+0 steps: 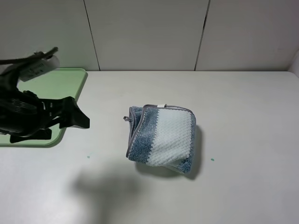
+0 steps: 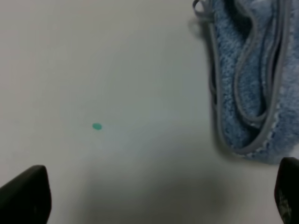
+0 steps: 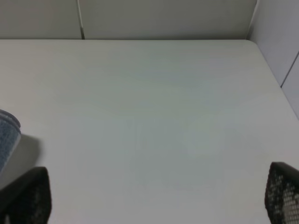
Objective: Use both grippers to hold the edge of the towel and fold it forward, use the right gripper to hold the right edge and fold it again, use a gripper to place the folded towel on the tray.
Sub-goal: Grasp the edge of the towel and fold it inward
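The towel (image 1: 161, 139) lies folded into a thick striped bundle in the middle of the table, its grey edge (image 1: 168, 108) and a small white tag (image 1: 161, 105) on the far side. The left wrist view shows the towel (image 2: 247, 79) with its layered hems just ahead of my left gripper (image 2: 156, 200), whose jaws stand wide and empty. Seen from above, that left gripper (image 1: 74, 116) hangs over the near right corner of the light green tray (image 1: 65, 84), left of the towel. My right gripper (image 3: 154, 196) is open and empty over bare table, with a sliver of towel (image 3: 7, 135) at its side.
Two small green dots mark the table, one (image 1: 88, 157) left of the towel and one (image 1: 212, 159) to its right. A panelled wall runs along the far edge. The right arm is outside the exterior view.
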`<state>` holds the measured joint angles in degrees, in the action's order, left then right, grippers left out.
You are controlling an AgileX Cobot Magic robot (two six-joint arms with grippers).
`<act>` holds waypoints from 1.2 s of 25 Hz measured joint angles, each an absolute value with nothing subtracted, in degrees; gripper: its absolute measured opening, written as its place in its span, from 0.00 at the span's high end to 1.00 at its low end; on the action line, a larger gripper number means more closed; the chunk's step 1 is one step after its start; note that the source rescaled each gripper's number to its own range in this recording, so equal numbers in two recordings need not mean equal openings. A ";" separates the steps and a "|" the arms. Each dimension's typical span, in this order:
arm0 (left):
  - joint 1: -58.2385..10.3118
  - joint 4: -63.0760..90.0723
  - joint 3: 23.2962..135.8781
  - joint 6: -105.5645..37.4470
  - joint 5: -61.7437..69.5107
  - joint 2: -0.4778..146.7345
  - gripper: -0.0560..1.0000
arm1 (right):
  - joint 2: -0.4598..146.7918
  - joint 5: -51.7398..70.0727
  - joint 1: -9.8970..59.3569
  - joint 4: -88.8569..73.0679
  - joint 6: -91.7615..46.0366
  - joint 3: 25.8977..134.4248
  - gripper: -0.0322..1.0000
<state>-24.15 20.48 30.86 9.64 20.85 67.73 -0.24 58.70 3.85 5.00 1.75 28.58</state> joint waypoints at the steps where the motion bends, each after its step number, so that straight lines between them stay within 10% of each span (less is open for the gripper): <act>1: -24.96 21.10 30.86 8.70 19.44 69.41 0.05 | -0.24 58.70 3.85 5.00 1.75 28.58 0.00; 30: -36.24 25.45 44.47 6.68 2.48 95.82 0.07 | -0.24 58.70 3.85 5.00 1.58 28.58 0.00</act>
